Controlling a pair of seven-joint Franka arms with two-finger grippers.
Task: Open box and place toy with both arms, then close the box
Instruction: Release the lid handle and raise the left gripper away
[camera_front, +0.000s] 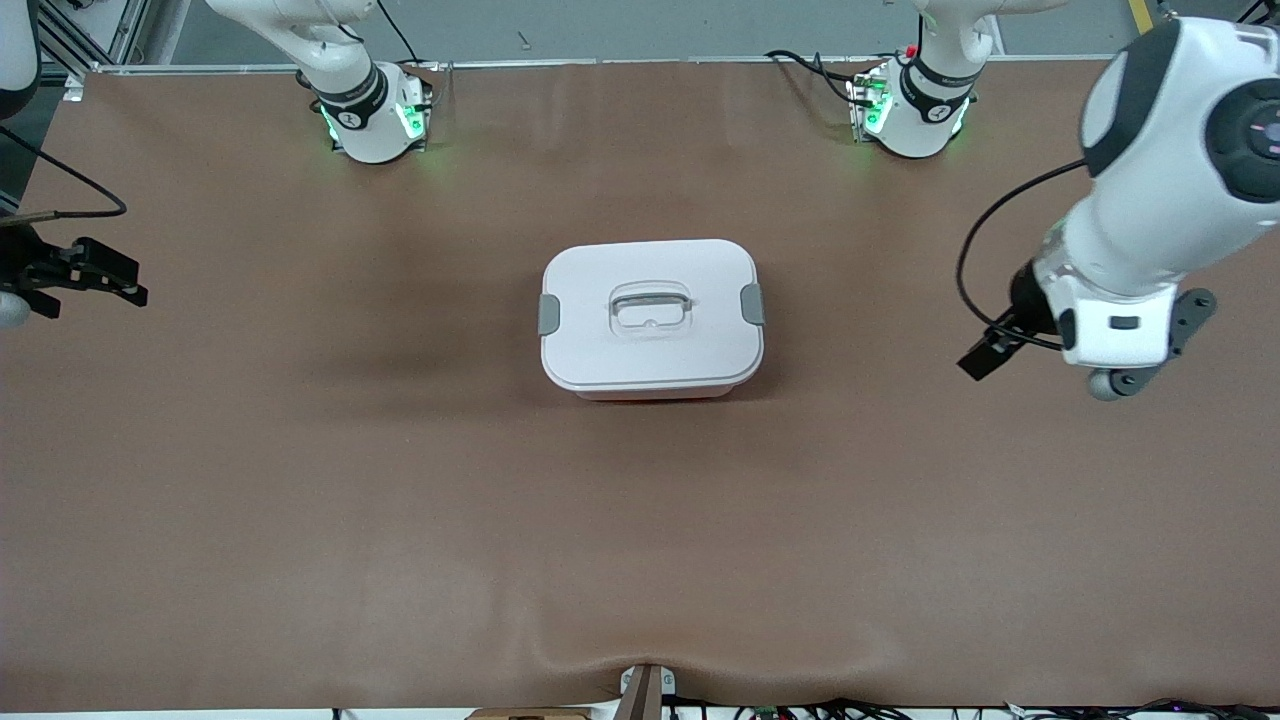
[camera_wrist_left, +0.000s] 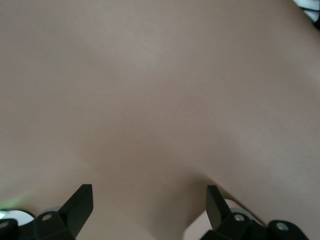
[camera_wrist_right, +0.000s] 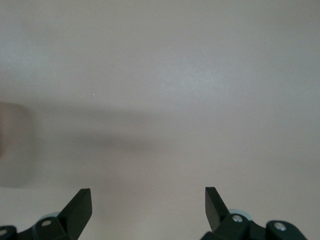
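The rounded translucent pink plastic box (camera_front: 651, 318), white lid clipped on, sits mid-surface (camera_front: 400, 500) between the left pincer (camera_wrist_left: 149, 200) and right pincer (camera_wrist_right: 148, 202), both spread open over bare surface well apart from it; leaving both grey side clips shut looks wisest.

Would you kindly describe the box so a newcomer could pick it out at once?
On the brown table, look to the middle, between the two arms' ends. The box sits there alone: a rounded white lid with a recessed central handle and a grey clip on each short side.
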